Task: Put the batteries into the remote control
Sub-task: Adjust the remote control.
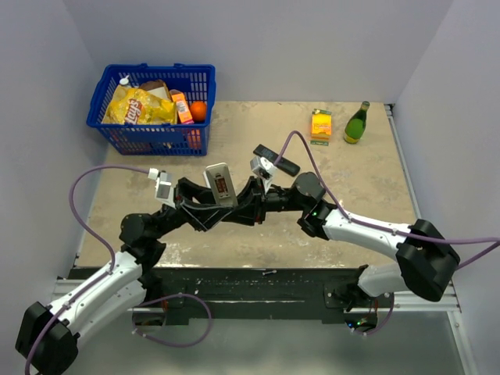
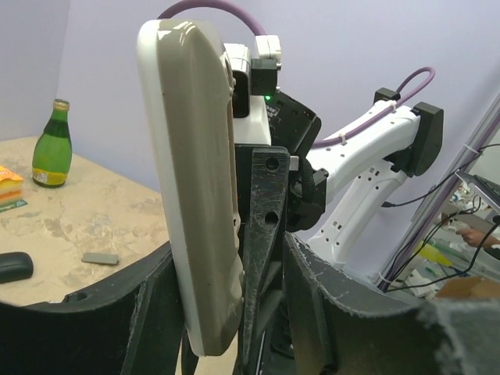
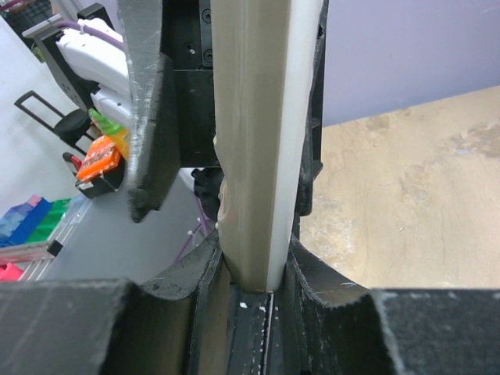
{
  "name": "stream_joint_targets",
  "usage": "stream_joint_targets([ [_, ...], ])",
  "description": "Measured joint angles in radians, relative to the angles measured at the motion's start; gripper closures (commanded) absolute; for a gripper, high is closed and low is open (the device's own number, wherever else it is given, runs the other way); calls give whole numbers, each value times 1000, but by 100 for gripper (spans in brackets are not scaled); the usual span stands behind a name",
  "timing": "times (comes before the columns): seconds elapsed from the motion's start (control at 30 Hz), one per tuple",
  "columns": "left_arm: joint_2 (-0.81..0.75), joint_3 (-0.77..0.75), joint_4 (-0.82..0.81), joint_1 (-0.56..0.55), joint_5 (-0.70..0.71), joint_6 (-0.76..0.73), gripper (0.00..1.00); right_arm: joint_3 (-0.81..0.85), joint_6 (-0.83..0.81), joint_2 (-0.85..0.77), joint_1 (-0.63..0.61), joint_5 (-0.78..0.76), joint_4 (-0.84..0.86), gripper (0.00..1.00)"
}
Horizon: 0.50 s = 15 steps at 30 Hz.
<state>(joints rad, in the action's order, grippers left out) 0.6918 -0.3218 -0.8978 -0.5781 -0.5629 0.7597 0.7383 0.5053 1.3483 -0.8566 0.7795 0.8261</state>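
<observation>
Where the two arms rise from the near edge of the table (image 1: 367, 180), the left arm (image 1: 101, 285) reaches in from about 8 o'clock and the right arm (image 1: 375, 230) from about 4 o'clock. They meet over the middle. Between them a white remote (image 1: 221, 185) stands almost upright in the air, clear of the table.

The right hand (image 3: 251, 250) is clamped on the remote, a finger pressed flat against each of its broad faces near the lower end. The left hand (image 2: 228, 250) straddles the same remote with its jaws apart. Seen from the right wrist, one of its fingers (image 3: 148, 117) stands off the remote with a gap showing, so this hand is not gripping it. From above, the remote's upturned face has a dark rectangular recess, too small for me to make out what is in it.

Just beyond the hands, toward 1 o'clock, a black remote (image 1: 276, 160) lies flat on the table. A small flat grey piece (image 2: 100, 258) lies near it.

Farther back, at about 1 o'clock, an orange box (image 1: 321, 124) sits near the far edge, and a green bottle (image 1: 357, 123) stands upright just beside it on the right. At about 11 o'clock, in the far left corner, there is a blue basket (image 1: 148, 139). It holds a yellow snack bag (image 1: 137, 105), an orange fruit (image 1: 198, 111) and a few other packets.
</observation>
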Motion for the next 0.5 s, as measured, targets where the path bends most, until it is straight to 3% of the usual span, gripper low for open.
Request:
stream_joint_targets([
  [0.33, 27, 10, -38, 3, 9, 17, 96, 0, -2, 3, 0, 27, 12, 98],
  [0.37, 26, 10, -36, 3, 10, 14, 99, 0, -5, 3, 0, 27, 12, 89],
  [0.4, 23, 12, -35, 3, 10, 10, 100, 0, -10, 3, 0, 27, 10, 69],
  [0.5, -5, 14, 18, 2, 14, -30, 100, 0, -42, 0, -3, 10, -38, 48],
])
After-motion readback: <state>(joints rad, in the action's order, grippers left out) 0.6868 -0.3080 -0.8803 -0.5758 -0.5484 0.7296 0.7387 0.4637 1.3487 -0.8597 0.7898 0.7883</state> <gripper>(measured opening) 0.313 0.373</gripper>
